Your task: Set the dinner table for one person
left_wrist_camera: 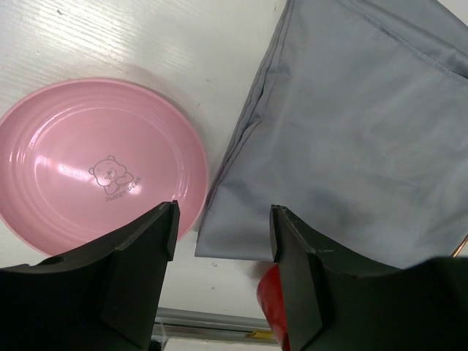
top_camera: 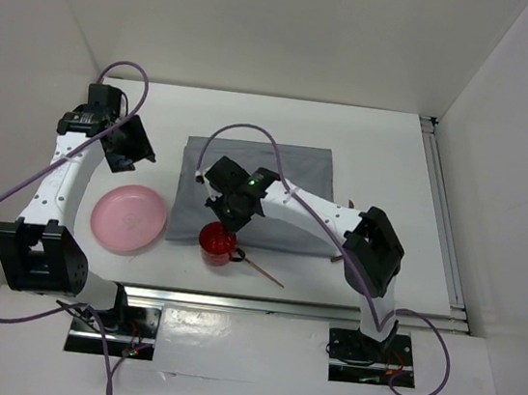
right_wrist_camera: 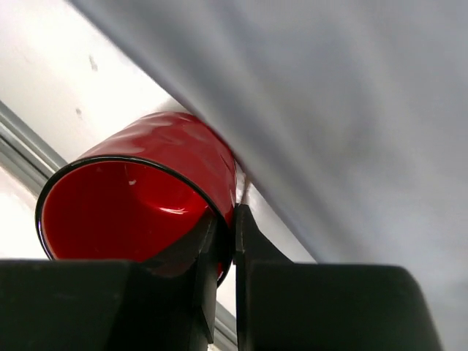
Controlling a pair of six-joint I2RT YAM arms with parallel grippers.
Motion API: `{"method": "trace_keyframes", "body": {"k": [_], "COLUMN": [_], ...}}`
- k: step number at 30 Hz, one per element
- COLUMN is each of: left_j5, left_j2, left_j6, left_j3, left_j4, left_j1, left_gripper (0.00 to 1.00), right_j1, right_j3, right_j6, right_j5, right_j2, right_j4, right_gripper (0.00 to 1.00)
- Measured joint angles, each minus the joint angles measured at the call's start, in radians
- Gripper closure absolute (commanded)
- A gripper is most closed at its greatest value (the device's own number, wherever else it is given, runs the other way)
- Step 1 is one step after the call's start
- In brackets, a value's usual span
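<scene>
My right jaws are pinching the red cup [right_wrist_camera: 139, 197] by the near edge of the worktop [top_camera: 386, 155], which is lying before both arms. My left jaws are gaping wide. The plate [top_camera: 129, 218] and cup are waiting beside the cloth [top_camera: 297, 168], not on it.

The white tabletop [top_camera: 377, 154] carries a grey cloth [top_camera: 286, 176] spread flat near its middle. Just left of the cloth's near-left corner lies a pink plate [top_camera: 129, 218], close but not touching. A red cup [top_camera: 217, 243] sits tilted at the cloth's near edge. A thin stick [top_camera: 264, 273] lies on bare white just off that same edge.
</scene>
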Motion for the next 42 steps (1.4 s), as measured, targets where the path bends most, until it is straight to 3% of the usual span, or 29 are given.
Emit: {"method": "trace_keyframes", "body": {"k": [5, 16, 20, 26, 28, 35, 36, 39, 42], "left_j5": [-0.009, 0.002, 0.006, -0.009, -0.009, -0.013, -0.014, -0.024, -0.025], "left_j2": [0.000, 0.000, 0.000, -0.003, -0.008, -0.100, -0.119, -0.179, -0.230], "left_j6": [-0.001, -0.020, -0.012, 0.001, -0.003, -0.092, -0.111, -0.183, -0.237], "left_j3": [0.000, -0.060, -0.070, -0.161, -0.214, -0.360, -0.374, -0.420, -0.479], "left_j4": [-0.002, 0.010, 0.009, 0.017, 0.015, -0.029, -0.037, -0.057, -0.071], "left_j1": [0.000, 0.000, 0.000, 0.023, 0.044, 0.086, 0.087, 0.089, 0.099], "left_gripper": [0.28, 0.28, 0.28, 0.24, 0.18, 0.14, 0.08, 0.06, 0.08], "right_j1": [-0.093, -0.578, -0.677, -0.716, -0.723, -0.736, -0.739, -0.743, -0.747], "right_j3": [0.183, 0.389, 0.434, 0.546, 0.553, 0.566, 0.566, 0.566, 0.559], "right_j6": [0.038, 0.162, 0.185, 0.200, 0.203, 0.200, 0.198, 0.190, 0.183], "right_j5": [0.067, 0.177, 0.181, 0.192, 0.185, 0.162, 0.162, 0.147, 0.113], "right_j2": [-0.003, 0.071, 0.168, 0.333, 0.355, 0.376, 0.376, 0.378, 0.378], "right_j4": [-0.080, -0.136, -0.147, -0.167, -0.167, -0.166, -0.165, -0.163, -0.155], "right_gripper": [1.00, 1.00, 1.00, 1.00, 1.00, 1.00, 0.92, 0.83, 0.58]}}
